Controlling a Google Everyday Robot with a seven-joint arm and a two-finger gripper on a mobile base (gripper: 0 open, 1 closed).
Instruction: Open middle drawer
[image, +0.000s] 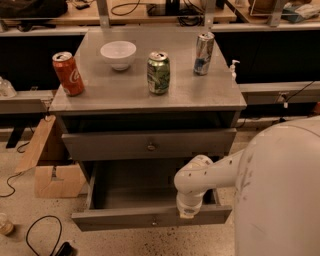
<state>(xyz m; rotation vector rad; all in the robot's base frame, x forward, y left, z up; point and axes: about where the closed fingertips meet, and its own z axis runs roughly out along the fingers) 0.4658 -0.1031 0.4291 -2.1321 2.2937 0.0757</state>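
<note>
The middle drawer (125, 219) is seen pulled well out beneath the table (220, 97), so the opening is judged essentially done, with little left. The end effector (189, 212) is held at its front edge; its grip cannot be told

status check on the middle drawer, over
Claw at front edge of grey metal middle drawer, right of centre. Drawer pulled well out. Nothing visible blocking it.
</note>
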